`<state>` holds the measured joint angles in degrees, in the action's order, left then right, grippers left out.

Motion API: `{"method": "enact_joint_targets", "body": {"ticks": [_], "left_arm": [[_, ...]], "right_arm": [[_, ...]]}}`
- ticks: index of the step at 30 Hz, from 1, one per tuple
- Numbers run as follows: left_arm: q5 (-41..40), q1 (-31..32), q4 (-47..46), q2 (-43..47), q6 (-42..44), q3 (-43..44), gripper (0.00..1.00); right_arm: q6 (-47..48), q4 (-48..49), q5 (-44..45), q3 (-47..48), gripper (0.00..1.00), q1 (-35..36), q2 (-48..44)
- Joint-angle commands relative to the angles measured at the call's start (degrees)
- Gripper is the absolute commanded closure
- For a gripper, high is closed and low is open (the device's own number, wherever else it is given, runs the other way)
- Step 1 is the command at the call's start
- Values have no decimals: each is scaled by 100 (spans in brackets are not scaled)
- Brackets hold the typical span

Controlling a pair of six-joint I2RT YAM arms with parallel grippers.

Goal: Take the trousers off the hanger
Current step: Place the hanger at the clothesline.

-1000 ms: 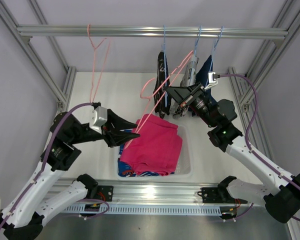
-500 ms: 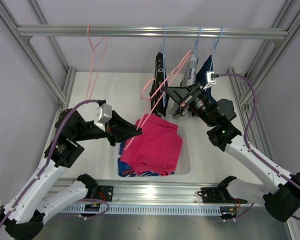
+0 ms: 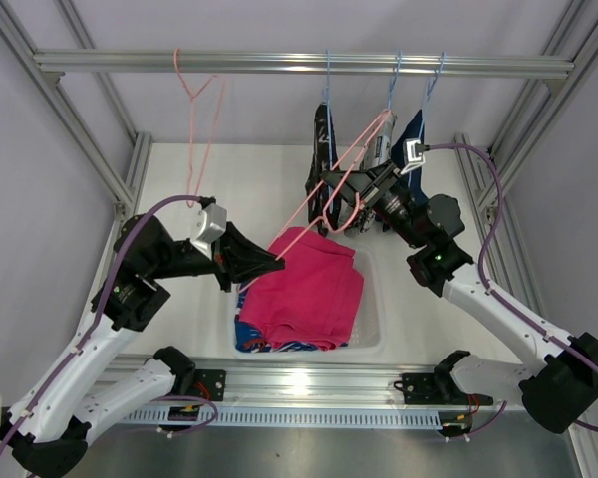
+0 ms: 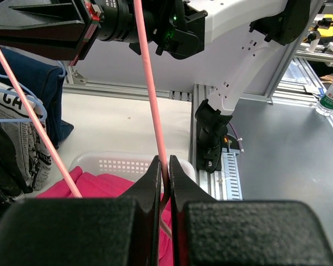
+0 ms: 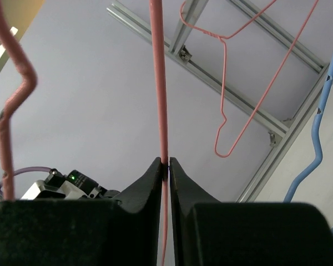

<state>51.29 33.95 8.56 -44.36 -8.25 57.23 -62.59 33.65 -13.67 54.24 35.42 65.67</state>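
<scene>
A bare pink wire hanger [image 3: 297, 221] slants over the bin, held at both ends. My left gripper [image 3: 275, 262] is shut on its lower wire [image 4: 150, 83], fingertips [image 4: 157, 166] pinching it. My right gripper [image 3: 325, 180] is shut on its upper part [image 5: 158, 83]. The pink trousers [image 3: 307, 289] lie loose in the white bin [image 3: 377, 311], on top of the blue patterned trousers [image 3: 251, 341]. Three more trousers hang on blue hangers from the rail: black [image 3: 323, 149], white with black print [image 3: 381, 141] and dark denim [image 3: 412, 139].
An empty pink hanger [image 3: 194, 110] hangs from the rail [image 3: 279, 64] at the left, also seen in the right wrist view [image 5: 238, 83]. Aluminium frame posts stand on both sides. The hanging clothes sit close behind my right gripper.
My left gripper has closed on the pink hanger's lower wire. My right gripper has barely moved and still holds the hanger's upper part.
</scene>
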Motion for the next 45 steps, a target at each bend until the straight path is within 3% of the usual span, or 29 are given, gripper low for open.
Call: {"method": "enact_joint_targets", "body": {"ticks": [1, 3, 6, 8, 11, 14, 28, 45], "left_arm": [[23, -12, -416, 41, -36, 139, 99], [-127, -12, -408, 41, -63, 121, 99], [-513, -3, -355, 41, -98, 139, 99], [-1239, -12, -224, 15, -159, 192, 100], [-1926, -12, -162, -11, -177, 192, 99], [-2368, -20, -91, -64, -221, 201, 99], [-4660, -179, 849, -486, -142, 701, 99], [-6113, -196, 1578, -20, 333, 1316, 99]], "right_arm": [[-61, 195, -250, 140, 86, 9, 86], [-8, 151, -259, 140, 71, 26, 69], [114, 81, -268, 131, 63, 44, 25], [185, -16, -259, 148, 60, 53, -10], [300, -174, -259, 166, 40, 53, -63], [352, -271, -311, 175, 30, 62, -54], [1055, -1290, -514, 183, 19, 114, -590], [1996, -3127, -110, 272, 15, 106, -1794]]}}
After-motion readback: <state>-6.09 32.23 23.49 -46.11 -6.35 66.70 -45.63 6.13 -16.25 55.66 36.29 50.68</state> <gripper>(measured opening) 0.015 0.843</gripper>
